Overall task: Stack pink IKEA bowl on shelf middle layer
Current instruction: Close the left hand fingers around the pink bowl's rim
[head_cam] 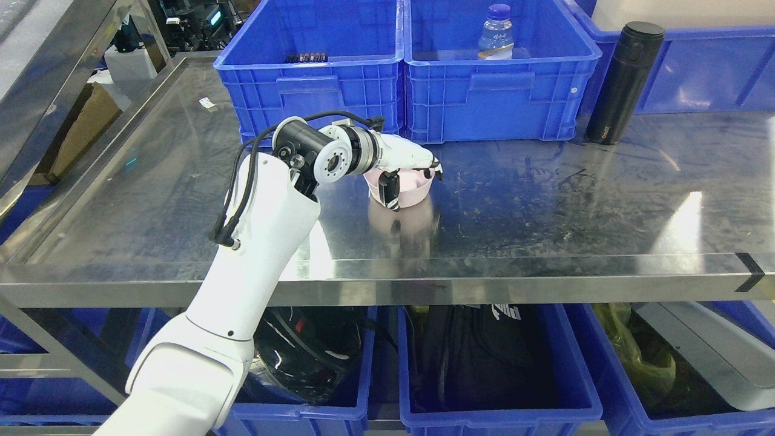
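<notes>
A small pink bowl (413, 189) stands upright on the steel shelf (545, 218), near its middle. My left hand (412, 172) reaches in from the lower left and lies over the bowl. Its thumb comes down the bowl's near wall and the other fingers curl over the far rim, so the hand is shut on the bowl. The hand hides most of the bowl's inside. Only one pink bowl shows.
Two blue crates (315, 79) (496, 85) stand just behind the bowl; the right one holds a water bottle (496, 33). A black flask (623, 82) stands at the back right. Lower bins (484, 375) hold bags and a helmet.
</notes>
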### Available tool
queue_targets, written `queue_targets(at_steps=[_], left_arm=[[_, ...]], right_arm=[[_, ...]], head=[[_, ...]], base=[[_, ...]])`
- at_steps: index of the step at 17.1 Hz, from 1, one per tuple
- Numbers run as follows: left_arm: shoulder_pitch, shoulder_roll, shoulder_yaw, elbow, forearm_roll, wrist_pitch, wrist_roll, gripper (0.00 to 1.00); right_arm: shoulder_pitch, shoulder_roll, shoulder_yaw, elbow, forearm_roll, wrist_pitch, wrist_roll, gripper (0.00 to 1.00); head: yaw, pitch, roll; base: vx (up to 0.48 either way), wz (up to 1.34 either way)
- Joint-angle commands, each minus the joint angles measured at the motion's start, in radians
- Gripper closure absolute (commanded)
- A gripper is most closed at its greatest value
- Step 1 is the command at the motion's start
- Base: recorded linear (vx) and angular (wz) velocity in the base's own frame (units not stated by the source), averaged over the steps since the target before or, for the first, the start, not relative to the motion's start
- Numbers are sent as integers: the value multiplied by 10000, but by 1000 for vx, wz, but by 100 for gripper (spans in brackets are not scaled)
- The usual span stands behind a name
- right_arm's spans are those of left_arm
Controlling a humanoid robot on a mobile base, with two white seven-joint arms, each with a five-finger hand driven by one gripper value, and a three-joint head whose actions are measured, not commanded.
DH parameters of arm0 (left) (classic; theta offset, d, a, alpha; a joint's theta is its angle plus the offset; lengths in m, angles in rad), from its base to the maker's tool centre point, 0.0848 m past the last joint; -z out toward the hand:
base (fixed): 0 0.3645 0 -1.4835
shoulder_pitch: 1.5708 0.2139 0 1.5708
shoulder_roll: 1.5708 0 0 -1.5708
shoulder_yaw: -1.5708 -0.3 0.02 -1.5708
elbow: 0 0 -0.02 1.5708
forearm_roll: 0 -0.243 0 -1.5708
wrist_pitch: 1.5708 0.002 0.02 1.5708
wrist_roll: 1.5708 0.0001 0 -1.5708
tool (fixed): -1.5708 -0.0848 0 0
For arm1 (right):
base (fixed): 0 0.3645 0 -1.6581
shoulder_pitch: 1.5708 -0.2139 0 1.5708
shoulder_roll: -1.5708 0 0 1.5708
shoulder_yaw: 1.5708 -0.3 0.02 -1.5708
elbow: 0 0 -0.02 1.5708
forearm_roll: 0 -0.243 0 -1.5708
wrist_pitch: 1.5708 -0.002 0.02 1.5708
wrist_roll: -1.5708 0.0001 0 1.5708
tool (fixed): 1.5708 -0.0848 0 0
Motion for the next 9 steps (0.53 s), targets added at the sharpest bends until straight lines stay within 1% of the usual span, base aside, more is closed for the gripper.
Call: queue_targets(at_steps=[1, 4, 7, 9], left_arm=[[-341, -230, 174, 483, 90, 17, -34, 24], [-924, -1, 174, 421, 243, 32, -370, 21], [-957, 398, 82, 436, 536, 32, -448, 21], [-880, 475, 5, 452, 536, 17, -448, 20]], right_arm=[[46, -175, 0, -175, 1, 1, 2, 0], [46, -175, 0, -175, 1, 1, 2, 0], [45, -175, 0, -175, 1, 1, 2, 0], [46, -175, 0, -175, 1, 1, 2, 0]], head=[[0, 0, 0], [0, 0, 0], [0, -2, 0], [0, -1, 0]], base=[[0, 0], [0, 0], [0, 0], [0, 0]])
